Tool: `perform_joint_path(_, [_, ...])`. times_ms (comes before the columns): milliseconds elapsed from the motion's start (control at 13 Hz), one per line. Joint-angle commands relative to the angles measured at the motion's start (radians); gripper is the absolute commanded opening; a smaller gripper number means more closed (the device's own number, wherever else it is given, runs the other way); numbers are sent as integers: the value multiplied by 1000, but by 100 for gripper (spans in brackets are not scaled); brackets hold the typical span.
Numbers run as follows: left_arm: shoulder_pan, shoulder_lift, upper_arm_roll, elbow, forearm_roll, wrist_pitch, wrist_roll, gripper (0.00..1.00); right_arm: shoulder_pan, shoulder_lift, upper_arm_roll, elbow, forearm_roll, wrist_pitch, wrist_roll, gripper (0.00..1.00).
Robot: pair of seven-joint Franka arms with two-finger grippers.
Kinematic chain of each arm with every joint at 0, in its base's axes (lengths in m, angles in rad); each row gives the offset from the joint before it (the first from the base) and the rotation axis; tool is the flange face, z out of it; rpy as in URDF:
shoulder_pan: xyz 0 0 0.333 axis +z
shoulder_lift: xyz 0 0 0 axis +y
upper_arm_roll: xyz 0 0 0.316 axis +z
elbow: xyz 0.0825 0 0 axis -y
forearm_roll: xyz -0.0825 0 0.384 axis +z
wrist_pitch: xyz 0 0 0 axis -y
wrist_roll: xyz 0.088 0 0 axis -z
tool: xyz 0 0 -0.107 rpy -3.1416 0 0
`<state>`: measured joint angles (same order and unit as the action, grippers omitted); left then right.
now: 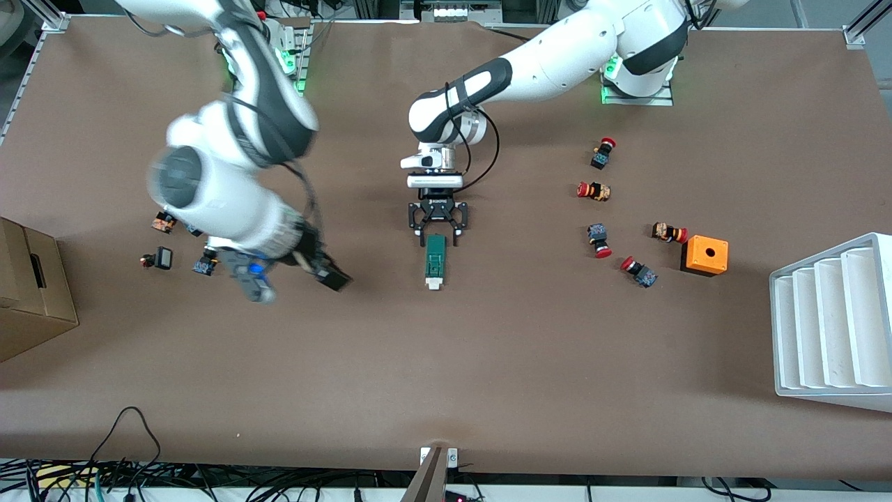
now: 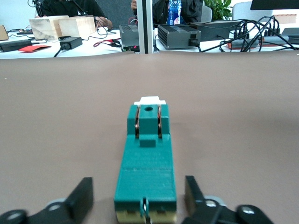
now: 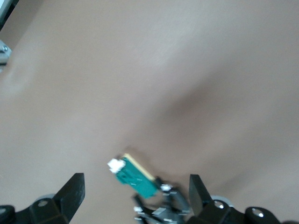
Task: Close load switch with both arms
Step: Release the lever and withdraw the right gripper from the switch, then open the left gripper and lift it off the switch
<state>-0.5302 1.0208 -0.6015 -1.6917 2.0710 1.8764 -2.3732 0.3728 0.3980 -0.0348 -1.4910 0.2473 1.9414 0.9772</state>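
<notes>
The load switch [image 1: 435, 261] lies flat near the table's middle, dark green, with its white tab [image 1: 434, 284] at the end nearer the front camera. My left gripper [image 1: 437, 237] is down at the switch's other end and open. Its fingers [image 2: 83, 198] stand on either side of the switch [image 2: 147, 154], with a gap on each side. My right gripper [image 1: 333, 277] hangs blurred over bare table, beside the switch toward the right arm's end. It is open, with nothing between its fingers [image 3: 72, 192]. The right wrist view shows the switch [image 3: 135, 177] and the left gripper farther off.
Several red-capped push-buttons [image 1: 599, 240] and an orange box [image 1: 704, 255] lie toward the left arm's end, with a white ribbed rack [image 1: 833, 324] at that edge. Small parts [image 1: 160, 259] and a cardboard box [image 1: 31, 289] lie toward the right arm's end.
</notes>
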Motion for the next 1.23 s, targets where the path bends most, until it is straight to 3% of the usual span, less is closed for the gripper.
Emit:
perform_joint_path(0, [15,-10,-15,14,-22,12,42,99,-90,-143,19,-109,-19,-111,-257,99])
perform_joint_path(154, [16,-25,-20,4,-40,12,43,99,-153,-185,18,-115,-32,-170,-447,99])
perform_joint_path(308, [24,-54,-64,6,-119,10,104,99,-170,-226,18,-162,-113,-170,-578,99])
perform_joint_path(692, [59,-132,-128,4,-277,10,167,99,-209,-249,12,-181,-157,-162,-773,99])
perform_joint_path(846, [183,-174,-272,4,-383,7,328,99,-209,-251,12,-180,-196,-157,-798,99])
perform_joint_path(1154, [205,-345,-264,75,-765,13,651,99,-212,-361,12,-259,-229,-167,-833,99])
